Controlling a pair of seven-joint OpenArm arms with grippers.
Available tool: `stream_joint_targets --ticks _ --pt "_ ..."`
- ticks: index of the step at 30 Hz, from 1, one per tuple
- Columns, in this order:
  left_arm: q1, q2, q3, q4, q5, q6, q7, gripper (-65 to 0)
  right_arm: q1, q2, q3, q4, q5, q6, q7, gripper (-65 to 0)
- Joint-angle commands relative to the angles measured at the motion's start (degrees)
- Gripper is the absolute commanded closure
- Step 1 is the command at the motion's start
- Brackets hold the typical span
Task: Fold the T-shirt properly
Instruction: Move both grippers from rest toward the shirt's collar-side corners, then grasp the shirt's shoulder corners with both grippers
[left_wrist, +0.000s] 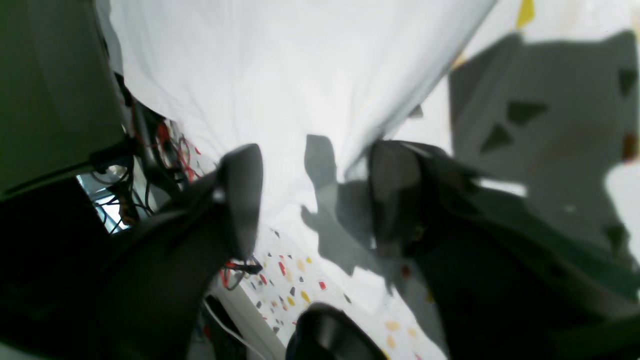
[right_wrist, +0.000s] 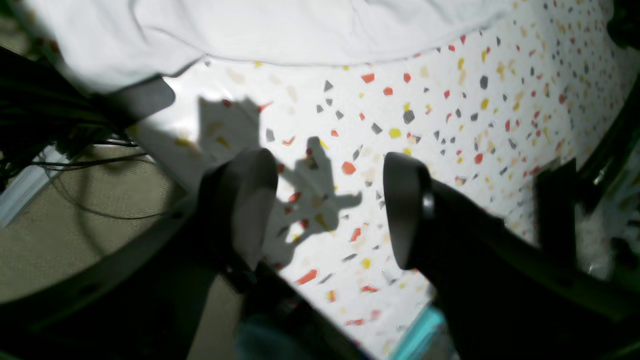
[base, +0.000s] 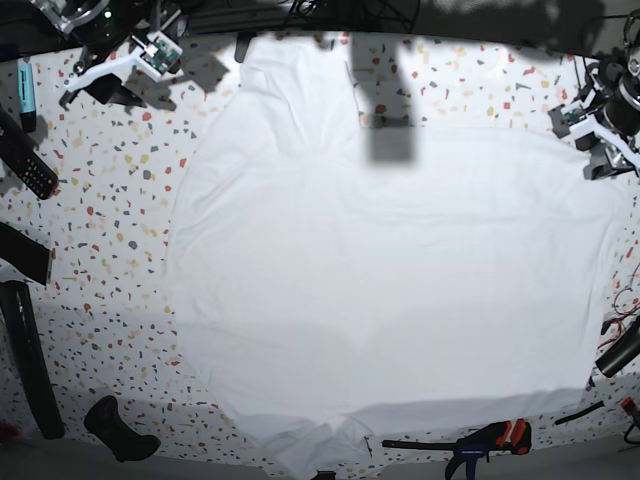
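Note:
The white T-shirt (base: 400, 270) lies spread flat over most of the speckled table (base: 110, 200). In the base view my left gripper (base: 601, 140) sits at the shirt's far right edge. In the left wrist view that gripper (left_wrist: 317, 172) has its dark fingers (left_wrist: 242, 195) apart, low over the cloth, and the T-shirt (left_wrist: 280, 75) edge runs between them. My right gripper (base: 112, 72) is at the table's back left, off the shirt. In the right wrist view it (right_wrist: 330, 175) stands open over bare tabletop, with the T-shirt (right_wrist: 280, 30) hem lying ahead of it.
Remote controls (base: 30, 170) and a teal-tipped tool (base: 25, 85) lie along the left edge. A black handle (base: 120, 430) sits at front left. A clamp with red grips (base: 490, 437) lies at front right, with cables (base: 622, 300) past the right edge.

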Motion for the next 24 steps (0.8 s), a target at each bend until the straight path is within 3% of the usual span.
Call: stream_joint_targets --ticks 1,4,5,9,12,15,24 --pt "0.7 -1.2 -0.2 -0.5 0.2 -1.4 3.1 -23.9 -0.5 0.5 0.3 1.0 1.8 -0.2 0.7 -36.5" --pt "0.6 -1.2 -0.2 -0.5 0.0 -1.4 4.2 -2.8 -0.3 0.5 -0.6 1.0 4.9 -0.1 1.1 -36.5" --pt "0.7 -1.2 -0.2 -0.4 -0.1 -1.4 4.1 0.0 0.1 0.5 -1.3 1.0 4.9 -0.1 1.4 -36.5" --pt "0.6 -1.2 -0.2 -0.4 -1.7 -1.5 4.1 0.0 4.4 0.5 -6.3 1.0 4.1 1.0 1.3 -36.5" --pt "0.6 -1.2 -0.2 -0.1 -2.0 -1.5 4.1 0.0 8.6 0.5 -12.5 1.0 -0.8 5.7 1.3 -36.4" --pt "0.6 -1.2 -0.2 -0.1 -2.0 -1.5 4.1 0.0 12.5 0.5 -19.8 1.0 -6.4 8.5 1.3 -36.4" --pt "0.6 -1.2 -0.2 -0.1 -2.0 -1.5 4.1 0.0 19.6 0.5 -36.9 -6.9 -22.3 8.9 -0.5 -36.4"
